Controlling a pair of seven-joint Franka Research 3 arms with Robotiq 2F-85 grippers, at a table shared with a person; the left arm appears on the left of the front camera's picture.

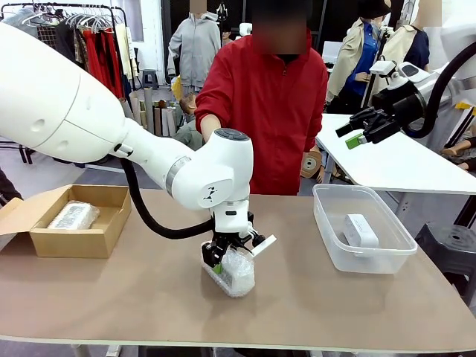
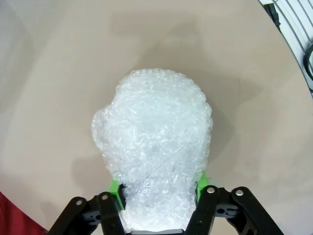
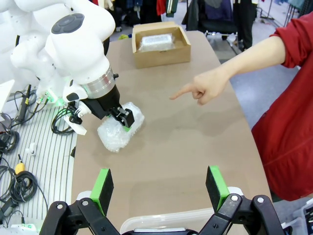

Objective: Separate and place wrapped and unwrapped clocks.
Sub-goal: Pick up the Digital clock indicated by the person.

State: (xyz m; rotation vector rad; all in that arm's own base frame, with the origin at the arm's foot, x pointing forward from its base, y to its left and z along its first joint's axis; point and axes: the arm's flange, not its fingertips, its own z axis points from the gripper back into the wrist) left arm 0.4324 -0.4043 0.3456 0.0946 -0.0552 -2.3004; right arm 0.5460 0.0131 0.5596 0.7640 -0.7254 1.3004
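A clock bundled in lumpy bubble wrap (image 1: pixel 236 275) lies near the table's front middle. My left gripper (image 1: pixel 223 262) comes down on it from above. In the left wrist view its green pads (image 2: pixel 115 188) press both sides of the bundle (image 2: pixel 154 142), so it is shut on this wrapped clock. The right wrist view shows the same grip (image 3: pixel 123 120) on the bundle (image 3: pixel 115 137). Another wrapped clock (image 1: pixel 73 216) lies in the cardboard box (image 1: pixel 74 242). A bare white clock (image 1: pixel 361 230) rests in the clear tub (image 1: pixel 364 259). My right gripper (image 1: pixel 358 137) hangs open high at the right, fingers (image 3: pixel 102 188) wide apart.
A person in a red jacket stands at the far side, one hand (image 3: pixel 198 88) pointing a finger over the table toward the bundle. The box (image 3: pixel 161 55) sits at the left end, the tub's rim (image 3: pixel 166 220) at the right end. A white side table (image 1: pixel 401 160) stands behind.
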